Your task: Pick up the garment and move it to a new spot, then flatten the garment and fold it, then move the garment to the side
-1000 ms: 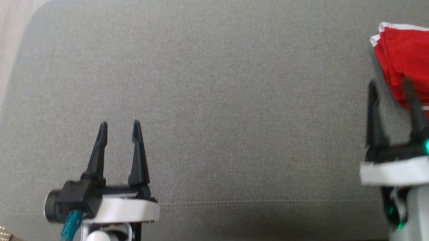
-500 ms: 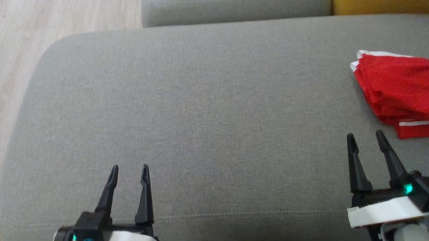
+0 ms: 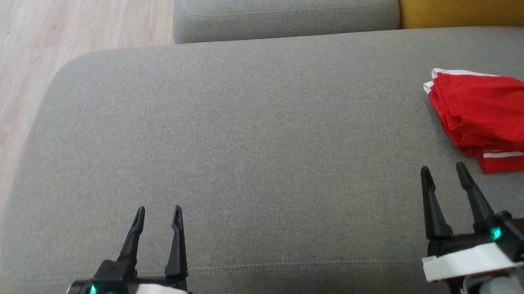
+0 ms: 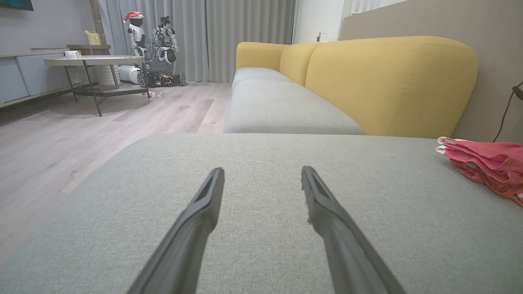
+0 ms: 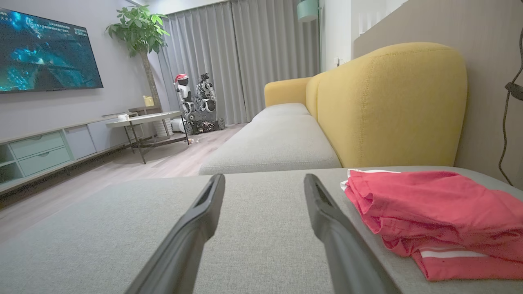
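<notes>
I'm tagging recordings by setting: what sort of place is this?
Probably a home living room: a yellow-backed sofa, a wall-mounted TV and a potted plant by grey curtains.

Even, soft daylight throughout, with no glare and only faint shadows. The head view is slightly soft; wrist views bend at the edges.

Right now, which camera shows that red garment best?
The right wrist view: the red garment lies close, folds and white trim clear. The head view crops its right side; the left wrist view shows it small, cropped.
</notes>
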{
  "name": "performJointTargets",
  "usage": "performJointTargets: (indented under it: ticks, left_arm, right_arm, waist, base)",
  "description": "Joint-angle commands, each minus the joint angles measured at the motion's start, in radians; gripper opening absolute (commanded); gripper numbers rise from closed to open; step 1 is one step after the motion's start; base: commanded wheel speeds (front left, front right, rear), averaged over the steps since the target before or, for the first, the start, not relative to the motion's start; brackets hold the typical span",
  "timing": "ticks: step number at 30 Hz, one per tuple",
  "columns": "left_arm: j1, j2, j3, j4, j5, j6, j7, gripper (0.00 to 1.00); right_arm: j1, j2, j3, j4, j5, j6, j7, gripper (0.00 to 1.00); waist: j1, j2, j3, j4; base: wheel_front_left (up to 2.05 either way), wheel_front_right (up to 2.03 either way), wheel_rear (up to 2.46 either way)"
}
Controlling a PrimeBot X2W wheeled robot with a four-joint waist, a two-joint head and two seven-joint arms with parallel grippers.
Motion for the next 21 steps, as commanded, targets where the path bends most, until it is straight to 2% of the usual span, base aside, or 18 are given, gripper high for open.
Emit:
performJointTargets:
  ticks: [1,4,5,9,21]
  left_arm:
    - [-0.022,-0.003,0.031,-0.029,0.011,-0.003,-0.005,1.00]
    - [-0.020,-0.003,0.029,-0.030,0.013,-0.006,-0.005,1.00]
    - [0.011,0.000,-0.001,0.001,0.008,0.000,0.000,0.00]
    - [0.025,0.000,-0.003,0.037,-0.005,0.000,0.001,0.00]
    - [-0.001,0.010,0.018,0.052,-0.164,-0.016,0.028,0.00]
  right_arm:
    - [-0.008,-0.002,0.029,-0.034,0.008,0.003,-0.007,1.00]
    - [-0.006,-0.002,0.030,-0.033,0.006,0.003,-0.007,1.00]
    - [0.019,0.000,0.002,0.001,0.000,0.000,0.000,0.00]
    - [0.026,0.000,0.003,0.038,0.012,0.000,0.002,0.00]
    - [0.008,-0.009,-0.005,0.042,0.173,0.000,0.030,0.00]
  waist:
    - [0.0001,-0.0001,-0.001,0.001]
    - [0.0001,-0.0001,-0.001,0.003]
    - [0.0001,-0.0001,-0.001,0.003]
    - [0.0001,-0.0001,0.000,0.002]
    - [0.0001,-0.0001,0.002,-0.008]
  base:
    - [0.00,0.00,0.00]
    - [0.00,0.00,0.00]
    - [0.00,0.00,0.00]
    - [0.00,0.00,0.00]
    - [0.00,0.00,0.00]
